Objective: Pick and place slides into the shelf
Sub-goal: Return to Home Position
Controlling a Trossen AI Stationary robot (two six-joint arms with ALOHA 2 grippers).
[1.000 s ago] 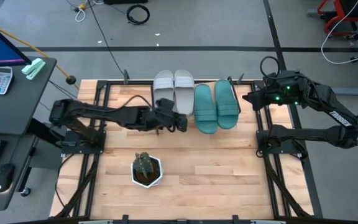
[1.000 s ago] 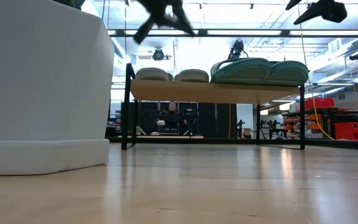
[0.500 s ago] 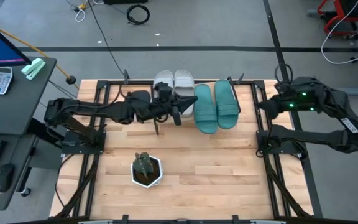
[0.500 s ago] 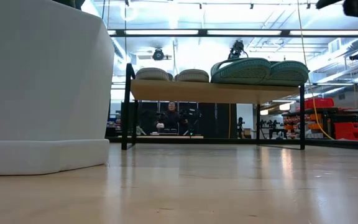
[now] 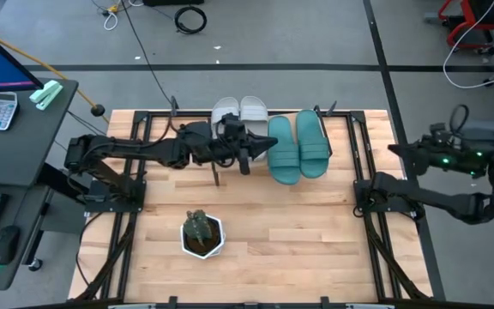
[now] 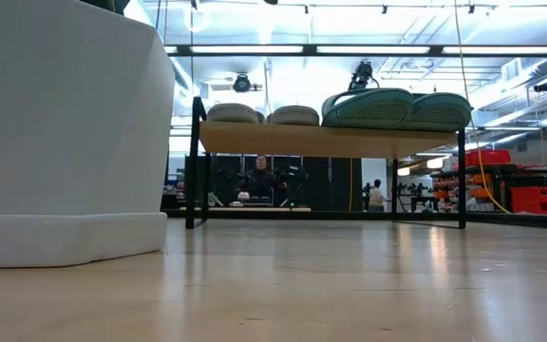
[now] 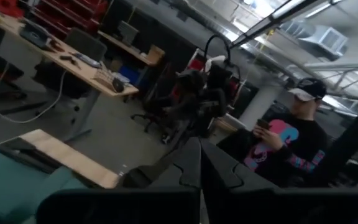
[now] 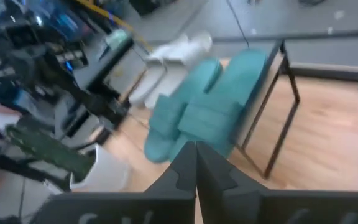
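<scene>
Withdrawing the right jaws, pressed together, toward the frame's right edge; hovering the left jaws, likewise together, by the grey slides point(image 5: 251, 109); judging the shelf point(image 6: 330, 141) fully loaded.

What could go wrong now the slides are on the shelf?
The left gripper hangs over the front of the grey slides; pulling back, it might bump them off the shelf. The green slides stick out farther forward than the grey ones, so a knock might tip them off. The right gripper is still drawing back to the right.
</scene>
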